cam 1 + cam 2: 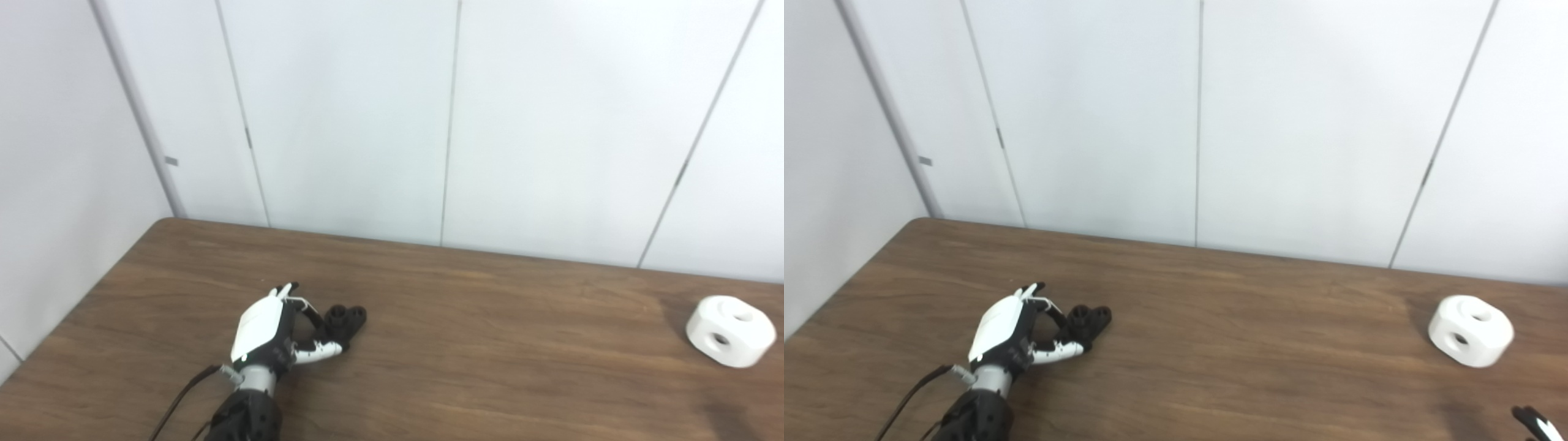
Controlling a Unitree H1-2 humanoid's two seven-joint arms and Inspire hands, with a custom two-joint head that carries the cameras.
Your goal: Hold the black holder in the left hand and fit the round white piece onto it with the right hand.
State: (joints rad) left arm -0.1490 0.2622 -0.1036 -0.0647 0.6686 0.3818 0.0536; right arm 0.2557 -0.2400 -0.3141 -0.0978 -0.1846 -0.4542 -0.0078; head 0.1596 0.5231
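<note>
The black holder lies on the brown table, left of the middle. My left hand is at its left end, with fingers curled over the far side and the thumb against the near side, so it looks closed on the holder as the holder rests on the wood. The round white piece, with two holes showing, sits alone at the far right of the table. Of my right hand, only a fingertip shows, at the bottom right corner of the right eye view, well short of the white piece.
A white panelled wall runs along the table's far edge and left side. A thin cable trails from the left wrist toward the bottom edge. Bare wood lies between the holder and the white piece.
</note>
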